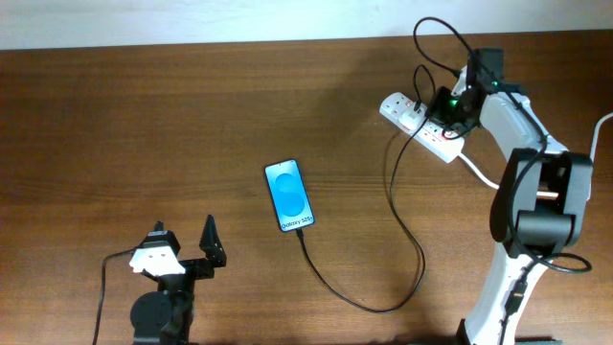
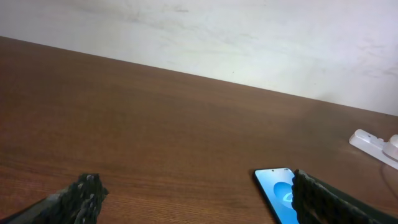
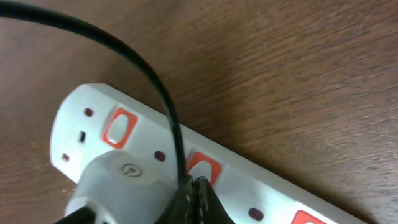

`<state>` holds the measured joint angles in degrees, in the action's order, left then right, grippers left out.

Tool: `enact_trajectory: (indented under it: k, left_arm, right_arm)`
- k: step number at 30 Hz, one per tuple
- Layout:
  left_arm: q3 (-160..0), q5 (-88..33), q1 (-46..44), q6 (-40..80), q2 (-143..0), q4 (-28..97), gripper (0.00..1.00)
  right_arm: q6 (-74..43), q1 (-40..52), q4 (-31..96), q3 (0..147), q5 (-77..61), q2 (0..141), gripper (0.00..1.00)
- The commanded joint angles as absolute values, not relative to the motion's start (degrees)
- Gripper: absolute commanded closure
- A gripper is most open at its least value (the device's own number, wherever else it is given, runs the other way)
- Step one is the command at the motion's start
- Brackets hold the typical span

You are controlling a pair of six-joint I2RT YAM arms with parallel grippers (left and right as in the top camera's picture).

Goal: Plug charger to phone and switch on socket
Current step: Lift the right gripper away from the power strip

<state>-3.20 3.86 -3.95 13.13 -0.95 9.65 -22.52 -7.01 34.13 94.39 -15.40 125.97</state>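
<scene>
White rigid socket [image 3: 261,190], light, may slide; press red switch [image 3: 208,167] squarely.
Left fingers [image 2: 87,193] apart; right fingers [image 3: 202,202]: gap indiscernible.

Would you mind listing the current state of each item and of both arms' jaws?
Phone: lying flat, screen lit, cable at its lower end.
Charger: runs slack from phone to socket, adapter seated in an outlet.
Socket: switch positions cannot be told.
Left jaws: open, empty.
Right jaws: closed, tip at a red switch.
</scene>
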Motion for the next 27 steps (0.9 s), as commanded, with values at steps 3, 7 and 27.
enact_trajectory:
  k: [3,7,27]
  left_arm:
    - [-2.8,3.9,-3.6,13.5,-0.7,9.5,0.01]
    - [-2.8,3.9,-3.6,13.5,-0.7,9.5,0.01]
    - [-2.8,3.9,-3.6,13.5,-0.7,9.5,0.01]
  right_arm:
    - [-22.7,-6.2,32.8,94.5,-15.9,127.1,0.96]
    - [-22.8,-6.2,31.4,94.6,-15.9,127.1,0.96]
    - [-17.3,-2.6,35.5,93.9,-12.9,127.1,0.96]
